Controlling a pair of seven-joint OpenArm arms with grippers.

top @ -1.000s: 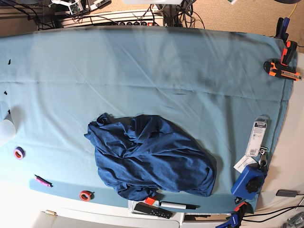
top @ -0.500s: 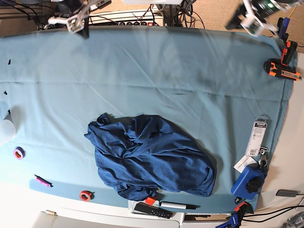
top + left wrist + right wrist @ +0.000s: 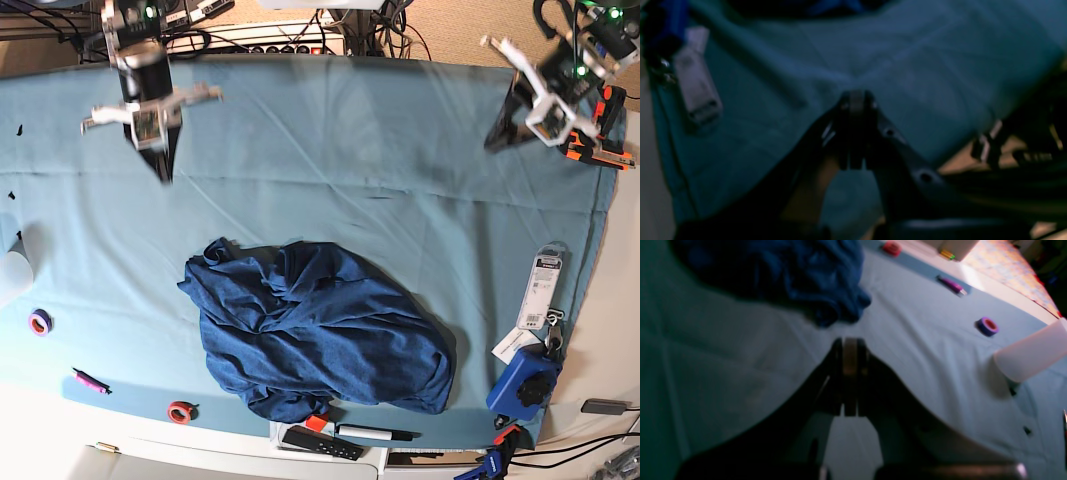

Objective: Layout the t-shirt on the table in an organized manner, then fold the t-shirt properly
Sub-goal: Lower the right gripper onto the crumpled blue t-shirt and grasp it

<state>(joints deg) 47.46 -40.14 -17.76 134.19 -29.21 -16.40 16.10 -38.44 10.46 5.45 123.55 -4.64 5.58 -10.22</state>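
Both wrist views were dark and soft — the left gripper [image 3: 856, 100] and right gripper [image 3: 850, 343] showed only as black outlines. In the left wrist view the t-shirt [image 3: 826, 6] was cut off by the top edge, and a pale packet [image 3: 695, 86] was too blurred to read. The base view cropped both arms at the top, and the t-shirt [image 3: 315, 330] was bunched up — sleeves and collar couldn't be picked out.
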